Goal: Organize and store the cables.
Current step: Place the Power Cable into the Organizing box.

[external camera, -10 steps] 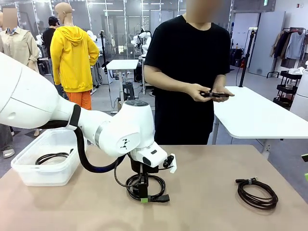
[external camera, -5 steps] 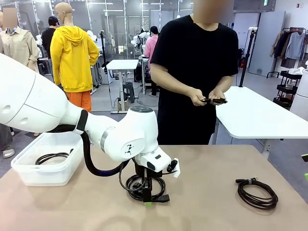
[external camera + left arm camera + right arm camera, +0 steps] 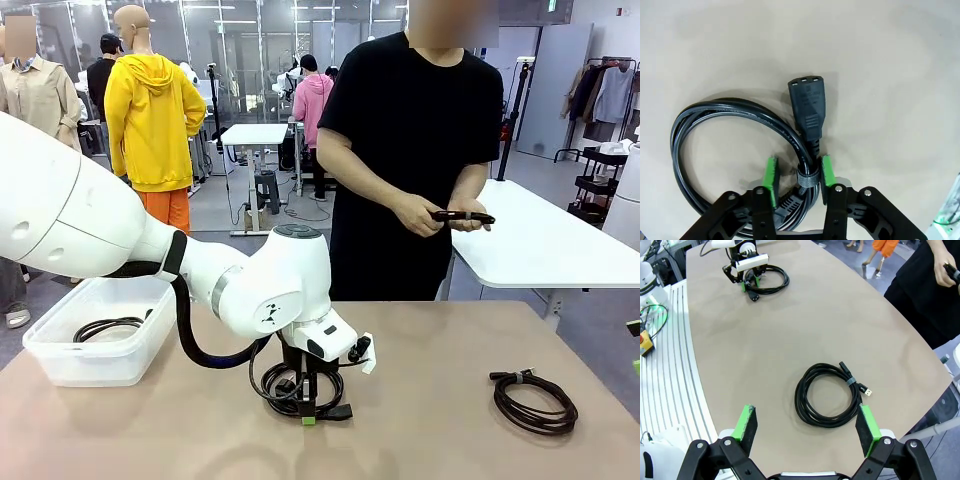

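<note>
Cord bundle first: the left pincer point(image 3: 798, 174) stands pressed together on a black power cord coil point(image 3: 695, 115), its green pads at either side of the small tie point(image 3: 807, 178) where the strands gather, just below the chunky plug point(image 3: 809, 100). The coil lies flat on the tan surface point(image 3: 430, 440), near its middle.

Off to the robot's right, a second coil point(image 3: 852, 385) lies alone on the surface. The right pincer point(image 3: 805, 412) hangs above it with its pads spread wide, touching nothing.

Farther left, a clear plastic bin point(image 3: 60, 360) stands at the surface's edge with one cable point(image 3: 105, 326) already inside. At the far side a person's hand point(image 3: 415, 213) holds a slim dark object point(image 3: 462, 216); I cannot tell what it is.

By my reading, the step in hand is the pick-up of the middle coil. The next move calls for a straight lift, then a carry leftward over the bin's rim before release. Since the grip sits on one side of the loop, the rest will likely dangle, so clearance over the rim matters.
</note>
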